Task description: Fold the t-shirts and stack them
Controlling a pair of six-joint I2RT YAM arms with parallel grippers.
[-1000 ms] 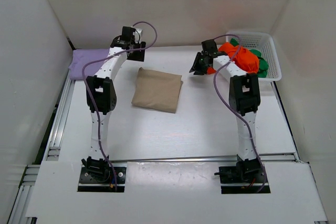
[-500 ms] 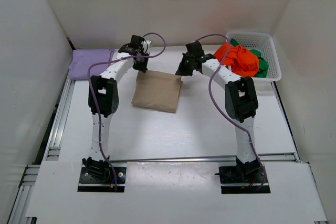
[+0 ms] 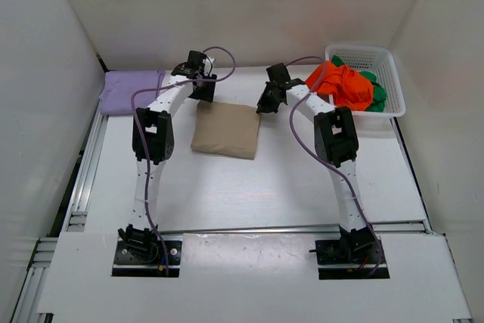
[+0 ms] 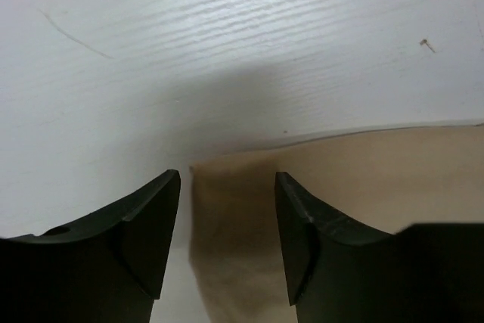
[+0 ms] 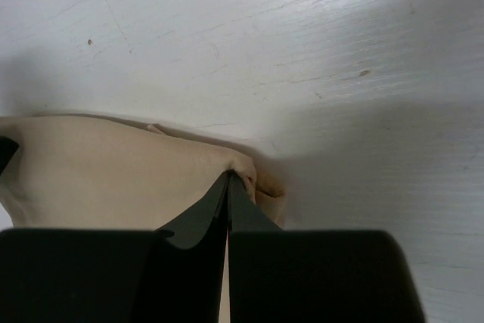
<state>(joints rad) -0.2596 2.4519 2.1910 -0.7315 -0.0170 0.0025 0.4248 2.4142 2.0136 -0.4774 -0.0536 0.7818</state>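
The right pincer (image 5: 228, 181) has its two dark fingers pressed flat together, their tips nipping a raised corner of the beige t-shirt (image 5: 106, 164). The cloth puckers into a small fold just beside the tips and spreads flat to the left over the white, scratched desk (image 5: 302, 51).

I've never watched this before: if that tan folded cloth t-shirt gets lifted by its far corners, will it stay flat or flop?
Probably flop: the tan folded cloth t-shirt puckers where the right fingers pinch its corner. It looks light and thin, lying nearly flat. Its layers may slip apart, since nothing visibly holds them.
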